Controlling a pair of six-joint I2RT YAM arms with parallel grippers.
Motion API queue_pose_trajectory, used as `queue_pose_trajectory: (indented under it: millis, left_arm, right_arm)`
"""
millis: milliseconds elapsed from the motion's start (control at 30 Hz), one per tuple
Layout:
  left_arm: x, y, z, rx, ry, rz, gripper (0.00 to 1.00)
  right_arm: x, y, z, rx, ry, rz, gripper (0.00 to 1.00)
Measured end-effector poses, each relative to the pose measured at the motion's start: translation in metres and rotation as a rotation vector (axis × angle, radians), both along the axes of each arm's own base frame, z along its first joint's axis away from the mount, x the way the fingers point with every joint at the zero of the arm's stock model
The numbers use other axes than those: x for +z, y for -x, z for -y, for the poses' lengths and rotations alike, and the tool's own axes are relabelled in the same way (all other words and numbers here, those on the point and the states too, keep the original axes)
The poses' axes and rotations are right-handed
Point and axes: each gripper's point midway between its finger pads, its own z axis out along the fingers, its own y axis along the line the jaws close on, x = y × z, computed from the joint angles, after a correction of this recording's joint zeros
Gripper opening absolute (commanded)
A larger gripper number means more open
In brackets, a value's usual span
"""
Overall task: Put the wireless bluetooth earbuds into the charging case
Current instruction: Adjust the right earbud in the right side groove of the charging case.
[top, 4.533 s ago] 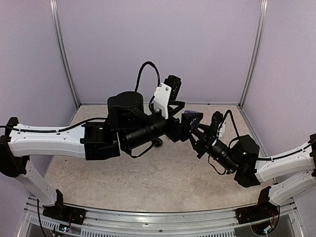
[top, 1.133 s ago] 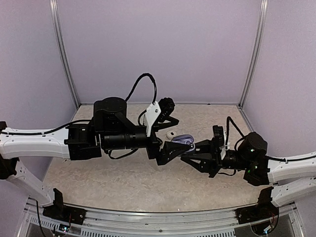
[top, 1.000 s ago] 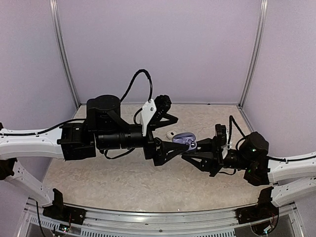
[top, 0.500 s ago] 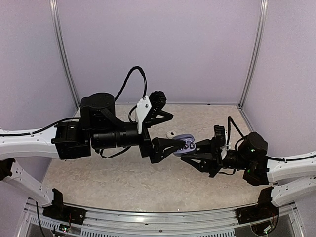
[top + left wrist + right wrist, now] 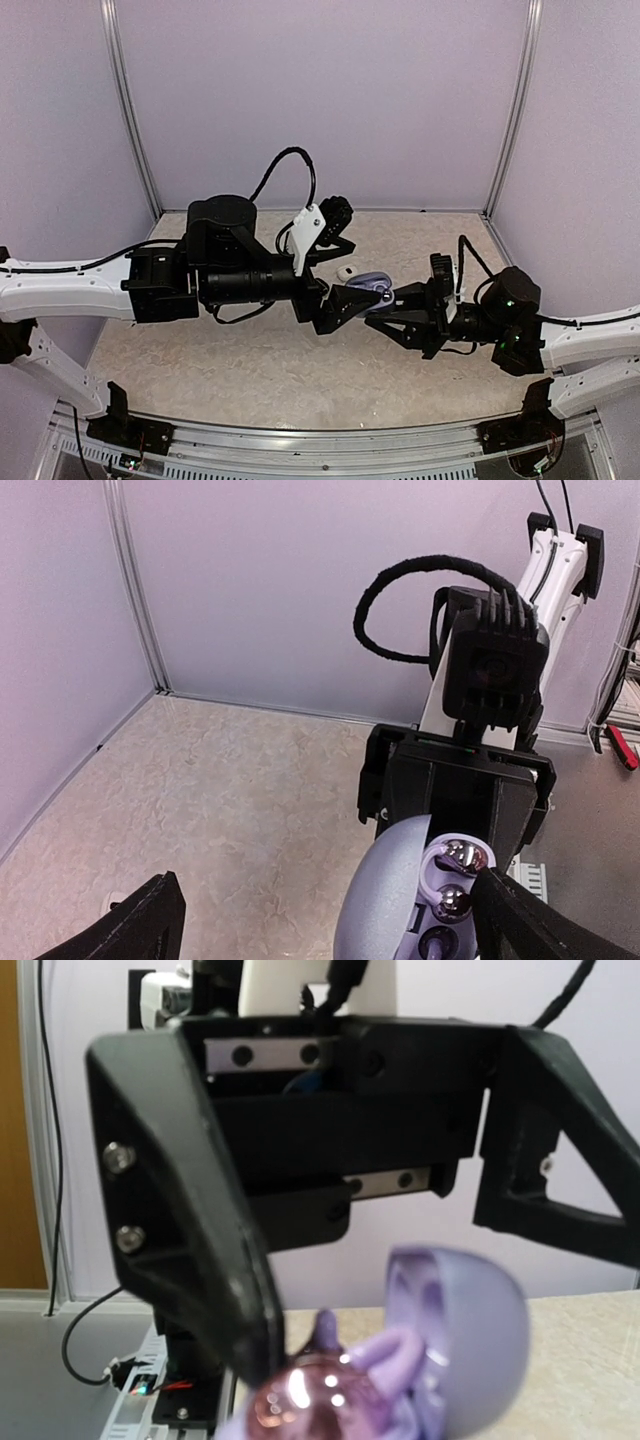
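In one lilac case [image 5: 385,900], two earbuds [image 5: 460,856]

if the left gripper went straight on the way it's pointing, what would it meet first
Most likely the open lavender charging case, held up by the right gripper. In the left wrist view its shell sits low between the open fingers of the left gripper, though depth is hard to judge.

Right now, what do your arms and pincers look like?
Both alike: white shells on the left arm and right arm, black boxy joints further out, a looping black cable each, and black wedge-shaped pincer fingers.
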Motion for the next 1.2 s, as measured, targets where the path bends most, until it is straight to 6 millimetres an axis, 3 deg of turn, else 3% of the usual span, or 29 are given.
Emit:
queue_pose_trajectory:
  millis: [667,933,1200]
  left_arm:
    - [-0.013,0.000,0.005,-0.002,-0.019,-0.016,0.99]
    - [-0.001,0.019,0.002,-0.078,0.010,0.008,0.99]
    - [0.018,0.020,0.003,-0.080,0.047,0.020,0.99]
  right_arm:
    - [-0.009,0.000,0.004,-0.016,0.054,-0.023,0.00]
    - [0.001,0.003,0.005,-0.001,0.017,0.001,0.00]
    - [-0.002,0.005,0.003,0.013,0.026,0.000,0.00]
